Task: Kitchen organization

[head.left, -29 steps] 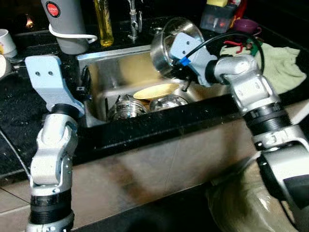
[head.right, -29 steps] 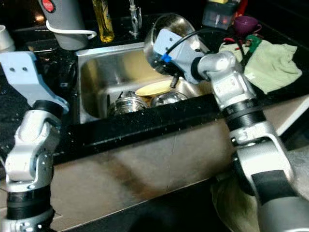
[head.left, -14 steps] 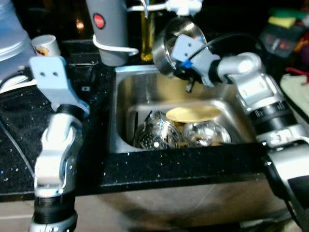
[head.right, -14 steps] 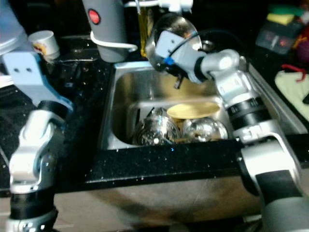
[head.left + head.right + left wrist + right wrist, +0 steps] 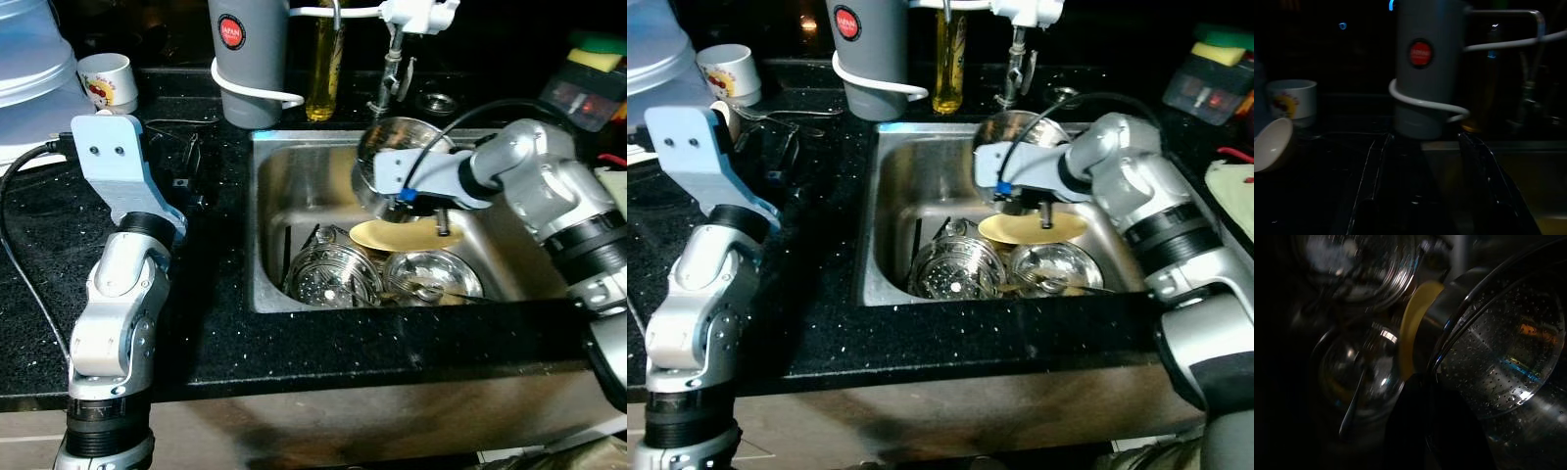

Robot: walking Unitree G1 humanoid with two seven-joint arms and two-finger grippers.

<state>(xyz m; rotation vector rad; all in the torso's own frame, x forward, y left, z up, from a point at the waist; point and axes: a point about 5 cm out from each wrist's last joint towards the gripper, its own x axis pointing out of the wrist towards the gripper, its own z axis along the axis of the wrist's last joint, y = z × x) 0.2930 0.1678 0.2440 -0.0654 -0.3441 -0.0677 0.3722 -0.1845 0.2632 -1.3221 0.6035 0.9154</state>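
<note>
My right gripper [image 5: 432, 211] is shut on the rim of a perforated steel bowl [image 5: 390, 164], holding it tilted low over the steel sink [image 5: 279, 201]. The right wrist view looks into the bowl [image 5: 1501, 367], with one dark finger [image 5: 1413, 431] against its rim. Below it lie a yellow plate [image 5: 397, 235], a steel colander [image 5: 331, 276] and a steel bowl [image 5: 433, 277] with a spoon in it. My left gripper [image 5: 1430, 205] is open and empty, raised over the black counter [image 5: 211, 323] left of the sink and pointing at a grey jug [image 5: 1425, 68].
Behind the sink stand the grey jug [image 5: 249, 49], a yellow oil bottle [image 5: 324, 59] and the faucet [image 5: 396, 59]. A printed cup [image 5: 106, 78] and a plastic container [image 5: 29, 59] sit at the back left. A sponge box [image 5: 586, 83] is at the back right.
The camera has shifted, so the whole scene slid right and down. My right gripper has lowered the perforated bowl from above the sink's back rim down into the basin, close over the yellow plate.
</note>
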